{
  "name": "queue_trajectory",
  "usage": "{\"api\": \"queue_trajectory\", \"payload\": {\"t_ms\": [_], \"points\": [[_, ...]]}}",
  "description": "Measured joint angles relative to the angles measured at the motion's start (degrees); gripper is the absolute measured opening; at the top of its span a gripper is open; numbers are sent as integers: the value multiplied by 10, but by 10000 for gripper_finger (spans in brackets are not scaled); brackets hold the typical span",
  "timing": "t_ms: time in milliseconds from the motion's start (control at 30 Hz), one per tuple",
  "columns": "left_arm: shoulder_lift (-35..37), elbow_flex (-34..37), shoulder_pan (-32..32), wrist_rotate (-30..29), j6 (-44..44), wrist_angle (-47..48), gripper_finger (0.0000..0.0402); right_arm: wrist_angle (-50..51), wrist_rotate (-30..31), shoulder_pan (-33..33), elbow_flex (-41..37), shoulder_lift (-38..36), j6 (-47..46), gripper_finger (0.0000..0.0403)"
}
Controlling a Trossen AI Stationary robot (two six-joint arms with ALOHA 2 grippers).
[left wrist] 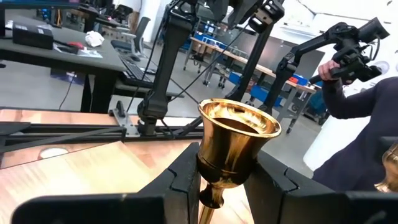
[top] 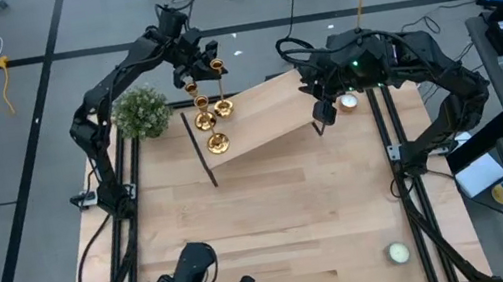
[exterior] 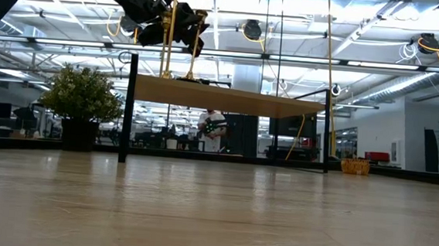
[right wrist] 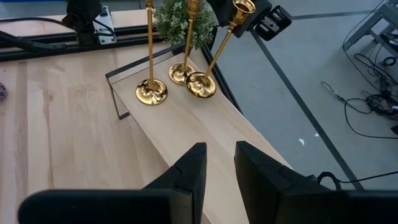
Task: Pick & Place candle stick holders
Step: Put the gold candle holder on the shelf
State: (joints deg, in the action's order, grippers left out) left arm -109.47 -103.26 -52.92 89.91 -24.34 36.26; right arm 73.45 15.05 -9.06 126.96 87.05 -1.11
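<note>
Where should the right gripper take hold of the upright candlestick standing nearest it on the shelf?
Grip its slim stem above the round base, coming in level from the right gripper's own side. It stands upright, and the other candlesticks crowd the far side.

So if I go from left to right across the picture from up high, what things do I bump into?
Small green plant → gold candle stick holders, one held by the left gripper → raised wooden shelf → right gripper → pale tealight.
</note>
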Motion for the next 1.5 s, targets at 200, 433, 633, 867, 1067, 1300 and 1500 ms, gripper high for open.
{"api": "queue_trajectory", "payload": {"t_ms": [200, 433, 633, 867, 1067, 1300, 1500], "points": [[0, 0, 6, 0, 27, -47, 94, 0, -1, 0, 0, 0, -2, 77], [0, 0, -11, 2, 129, -155, 94, -6, -1, 0, 0, 0, -2, 77], [0, 0, -21, 2, 131, -149, 94, -16, -1, 0, 0, 0, 0, 77], [0, 0, -15, 1, 95, -115, 94, -21, -1, 0, 0, 0, 1, 77], [0, 0, -8, 1, 49, -76, 94, -21, -1, 0, 0, 0, 1, 77], [-2, 37, -5, 0, 60, -100, 94, -21, -1, 0, 0, 0, 0, 77], [-2, 40, -6, 0, 69, -105, 97, -21, -1, 0, 0, 0, 0, 77]]}}
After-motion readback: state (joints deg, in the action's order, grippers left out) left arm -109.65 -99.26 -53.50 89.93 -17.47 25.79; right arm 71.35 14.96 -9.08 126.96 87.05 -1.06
